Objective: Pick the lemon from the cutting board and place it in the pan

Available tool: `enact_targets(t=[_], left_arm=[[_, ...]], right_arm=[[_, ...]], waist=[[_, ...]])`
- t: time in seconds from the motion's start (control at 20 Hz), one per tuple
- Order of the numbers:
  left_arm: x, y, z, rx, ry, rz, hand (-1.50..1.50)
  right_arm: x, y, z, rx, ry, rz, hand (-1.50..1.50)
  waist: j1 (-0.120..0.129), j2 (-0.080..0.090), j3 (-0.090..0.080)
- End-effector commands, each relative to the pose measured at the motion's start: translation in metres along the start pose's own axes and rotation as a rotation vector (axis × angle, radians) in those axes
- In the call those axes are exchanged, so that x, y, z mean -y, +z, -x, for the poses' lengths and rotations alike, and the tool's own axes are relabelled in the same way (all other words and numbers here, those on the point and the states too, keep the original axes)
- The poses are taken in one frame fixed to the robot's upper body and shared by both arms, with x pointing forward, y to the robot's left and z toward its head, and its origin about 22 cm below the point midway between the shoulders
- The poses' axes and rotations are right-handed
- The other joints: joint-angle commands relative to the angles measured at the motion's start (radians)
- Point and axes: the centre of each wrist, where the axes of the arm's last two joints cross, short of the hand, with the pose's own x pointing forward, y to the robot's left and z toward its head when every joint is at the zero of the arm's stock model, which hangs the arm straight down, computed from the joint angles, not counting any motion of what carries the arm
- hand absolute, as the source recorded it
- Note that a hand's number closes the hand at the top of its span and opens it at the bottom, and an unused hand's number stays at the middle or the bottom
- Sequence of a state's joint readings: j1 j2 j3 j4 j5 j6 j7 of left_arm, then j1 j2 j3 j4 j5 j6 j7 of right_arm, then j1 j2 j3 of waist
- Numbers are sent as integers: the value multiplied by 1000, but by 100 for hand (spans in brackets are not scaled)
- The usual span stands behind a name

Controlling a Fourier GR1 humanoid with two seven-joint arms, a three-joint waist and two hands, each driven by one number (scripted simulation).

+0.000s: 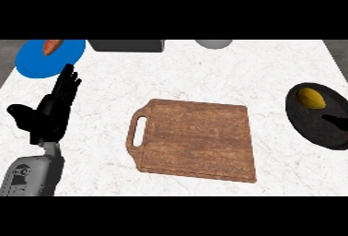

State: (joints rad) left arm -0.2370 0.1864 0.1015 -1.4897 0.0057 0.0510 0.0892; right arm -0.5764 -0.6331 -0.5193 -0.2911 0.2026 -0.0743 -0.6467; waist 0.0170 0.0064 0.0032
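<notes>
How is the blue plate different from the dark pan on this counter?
The blue plate is bright blue and looks flat; the pan is near black with a raised rim. The plate lies at the far left and carries an orange carrot; the pan lies at the right edge and holds the yellow lemon. Both are round and each holds one piece of food.

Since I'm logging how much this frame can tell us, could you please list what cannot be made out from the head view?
- Right hand: all but a fingertip is outside the head view.
- Pan: its right side is cut off by the picture's edge; the lemon lies in it.
- Dark object and grey object at the counter's far edge: cut by the upper edge, so neither can be identified.
- Blue plate: the orange item on it is partly cut off.
</notes>
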Motion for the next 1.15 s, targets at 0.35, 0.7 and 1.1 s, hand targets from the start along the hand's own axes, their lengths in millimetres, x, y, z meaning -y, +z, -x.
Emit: enact_targets(t=[0.35,0.7,1.1], left_arm=[[0,-7,-4,-13,-16,-47,0],[-25,12,8,-44,-9,-52,0],[-4,0,10,-35,-15,-30,0]], right_arm=[[99,78,52,89,-269,-134,-150],[151,128,51,115,-261,-136,-150],[160,170,9,80,-176,-144,-150]], waist=[[-50,-14,-5],[-54,-17,-8],[-43,-9,-6]])
